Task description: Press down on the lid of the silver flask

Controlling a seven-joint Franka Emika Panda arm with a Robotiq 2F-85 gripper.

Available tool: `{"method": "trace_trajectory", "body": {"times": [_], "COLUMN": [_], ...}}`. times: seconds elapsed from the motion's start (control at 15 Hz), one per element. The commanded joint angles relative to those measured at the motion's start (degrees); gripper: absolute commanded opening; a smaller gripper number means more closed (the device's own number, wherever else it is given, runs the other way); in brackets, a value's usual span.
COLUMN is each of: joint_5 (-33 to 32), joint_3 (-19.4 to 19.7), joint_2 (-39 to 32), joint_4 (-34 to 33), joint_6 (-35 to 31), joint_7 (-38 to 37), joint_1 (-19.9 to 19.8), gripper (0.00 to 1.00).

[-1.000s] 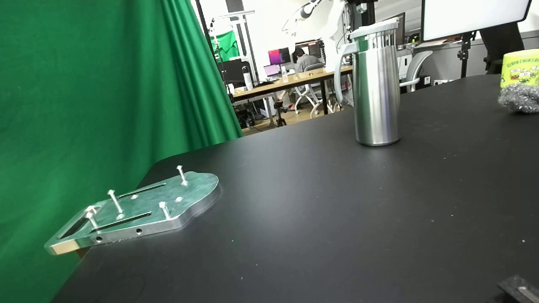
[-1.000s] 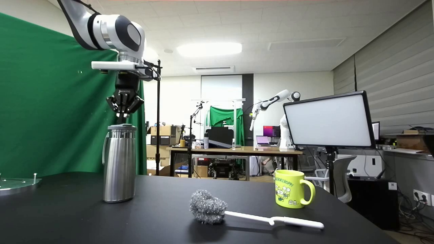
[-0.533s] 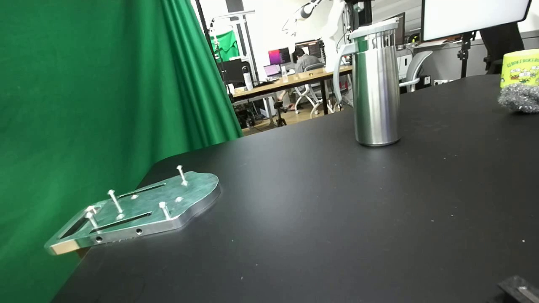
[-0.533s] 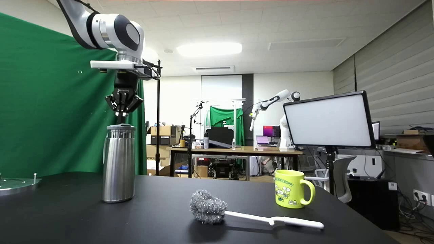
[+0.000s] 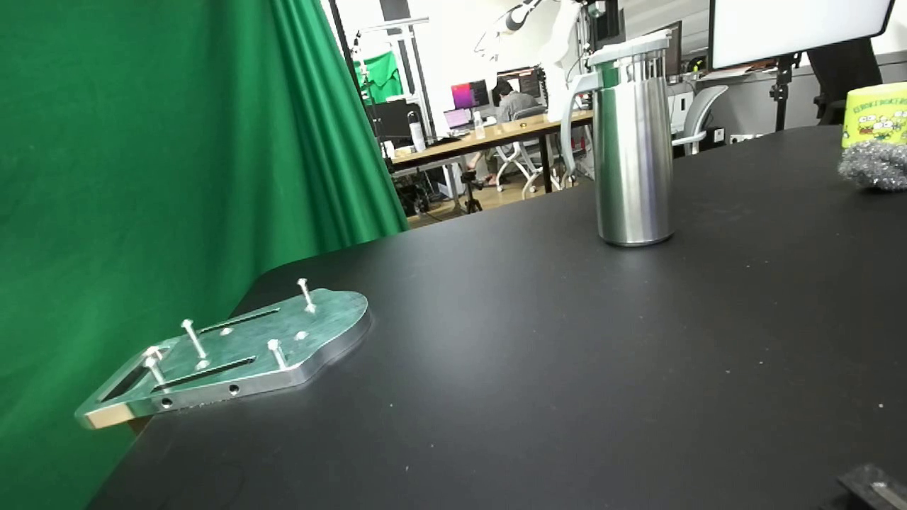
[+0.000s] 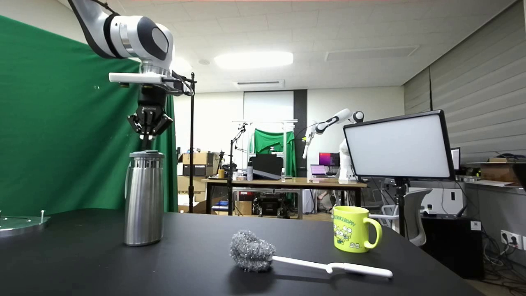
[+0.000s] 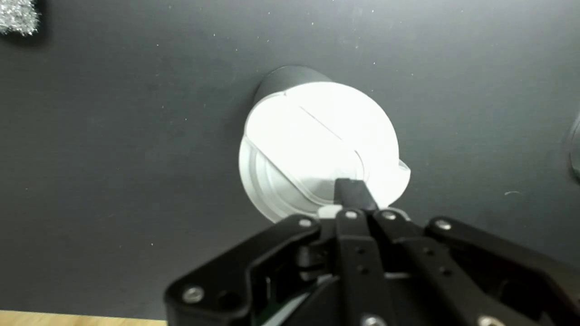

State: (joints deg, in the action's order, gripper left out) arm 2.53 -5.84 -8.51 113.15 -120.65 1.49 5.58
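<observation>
The silver flask stands upright on the black table; it also shows in an exterior view with its pale handle on the left. Its lid is a flat grey cap in both exterior views. In the wrist view the lid looks bright white, with a raised strip across it and a spout on the right. My gripper points straight down, shut and empty, with its fingertips at the lid's top, seemingly touching it. In the wrist view the shut fingertips lie over the lid's lower part.
A greenish plate with pegs lies at the table's edge by the green curtain. A steel-wool brush with a white handle and a yellow-green mug stand to the flask's right. A light panel stands behind.
The gripper has moved slightly left in an exterior view, its fingers staying at the lid. The flask has shifted slightly left, and its handle shows a little less there.
</observation>
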Motion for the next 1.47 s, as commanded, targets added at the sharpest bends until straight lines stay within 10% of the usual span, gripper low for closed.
{"method": "trace_trajectory", "body": {"times": [0.0,1.4], "joint_5": [0.31,-0.76], "joint_3": [0.04,0.23], "joint_2": [-0.99,-4.4], "joint_4": [-1.44,-1.37], "joint_6": [-0.48,-0.77], "joint_7": [-0.14,-1.12], "joint_1": [0.01,0.08], "gripper": [0.0,0.0]}}
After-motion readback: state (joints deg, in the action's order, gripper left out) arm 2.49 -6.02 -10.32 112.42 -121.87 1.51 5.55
